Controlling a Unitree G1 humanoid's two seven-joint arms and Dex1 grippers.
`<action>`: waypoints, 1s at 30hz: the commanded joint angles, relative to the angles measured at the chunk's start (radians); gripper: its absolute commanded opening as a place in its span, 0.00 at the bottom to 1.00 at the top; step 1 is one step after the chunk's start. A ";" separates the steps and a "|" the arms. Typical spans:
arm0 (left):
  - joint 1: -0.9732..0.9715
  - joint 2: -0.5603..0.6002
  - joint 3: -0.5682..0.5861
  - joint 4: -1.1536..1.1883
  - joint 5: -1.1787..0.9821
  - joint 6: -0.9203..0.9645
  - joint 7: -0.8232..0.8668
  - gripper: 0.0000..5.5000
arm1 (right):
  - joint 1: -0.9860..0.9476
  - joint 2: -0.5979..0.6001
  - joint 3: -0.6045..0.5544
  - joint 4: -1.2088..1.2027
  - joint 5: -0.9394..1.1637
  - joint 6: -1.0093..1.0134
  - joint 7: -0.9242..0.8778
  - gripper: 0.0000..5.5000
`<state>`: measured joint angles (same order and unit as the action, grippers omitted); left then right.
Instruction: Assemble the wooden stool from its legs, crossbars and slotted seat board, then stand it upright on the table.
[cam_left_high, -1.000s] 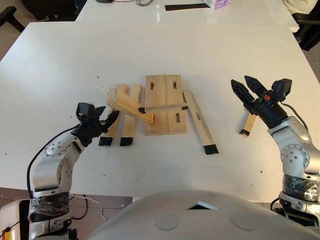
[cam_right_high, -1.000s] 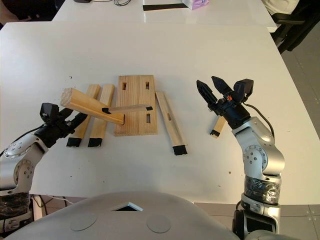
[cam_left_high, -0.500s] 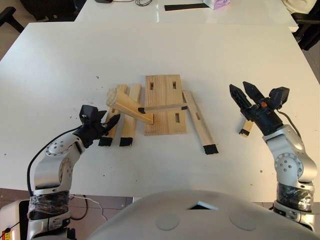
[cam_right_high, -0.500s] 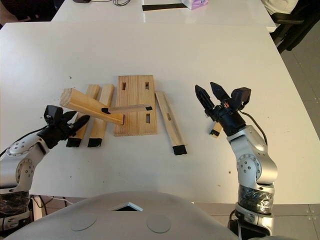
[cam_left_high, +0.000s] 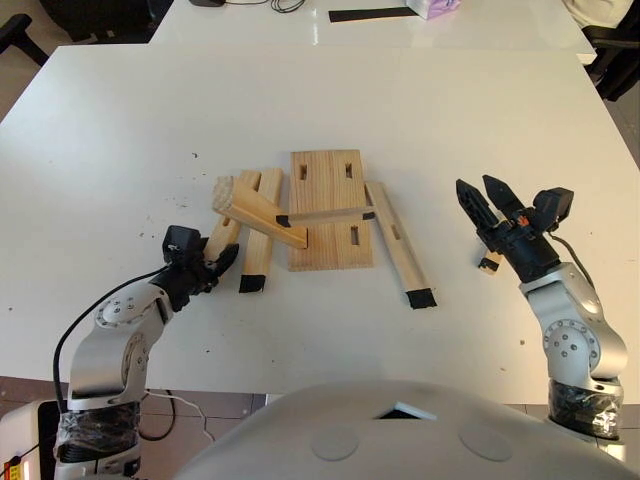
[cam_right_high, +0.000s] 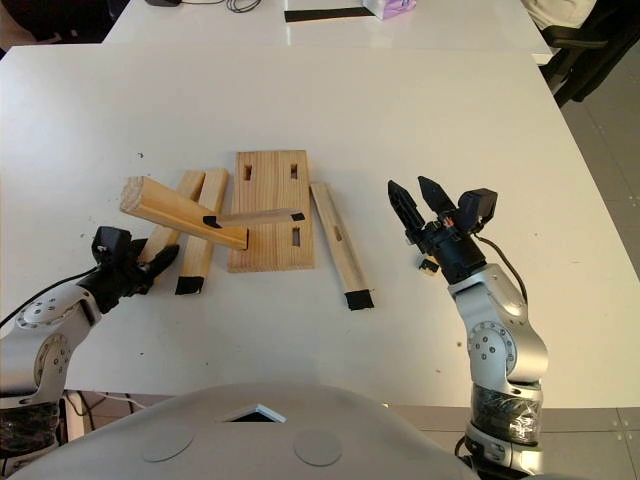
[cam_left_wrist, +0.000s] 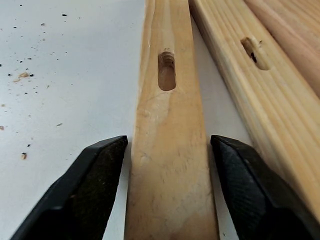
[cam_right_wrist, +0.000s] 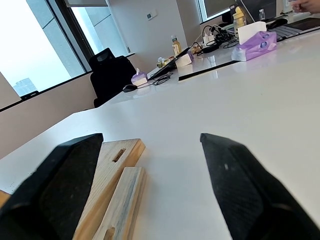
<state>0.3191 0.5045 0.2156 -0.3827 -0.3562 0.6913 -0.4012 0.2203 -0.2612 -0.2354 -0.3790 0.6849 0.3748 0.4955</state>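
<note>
Straddling the leftmost leg (cam_left_high: 222, 235) with the left end effector (cam_left_wrist: 167, 144), fingers spread open on either side; hovering the right end effector (cam_left_high: 474, 184), gaping wide, over 1 short crossbar (cam_left_high: 489, 262); seeing the slotted seat board (cam_left_high: 327, 190) lying flat mid-worktop (cam_left_high: 400, 110).

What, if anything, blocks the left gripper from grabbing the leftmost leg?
Probably nothing, so likely yes. The left gripper is open and straddles the leftmost leg, with bare table on its outer side. One caveat: the leg with the crossbar stands up from the seat board and may snag a lift.
</note>
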 joint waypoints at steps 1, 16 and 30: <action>0.021 0.010 -0.016 0.021 0.018 0.070 0.017 0.46 | -0.003 -0.003 0.002 -0.012 -0.002 -0.004 -0.005 0.65; -0.683 -0.174 0.296 0.226 -0.146 0.178 0.344 0.36 | -0.612 -0.204 0.101 0.371 -0.390 0.096 -0.306 0.65; -1.268 -0.167 0.295 0.160 -0.585 0.120 0.285 0.36 | -1.185 -0.171 0.286 0.556 -0.570 -0.315 -0.069 0.65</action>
<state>-0.9055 0.3132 0.5544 -0.1722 -0.8796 0.7742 -0.0767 -0.9479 -0.4697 0.0892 0.1719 0.0042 -0.0417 0.3570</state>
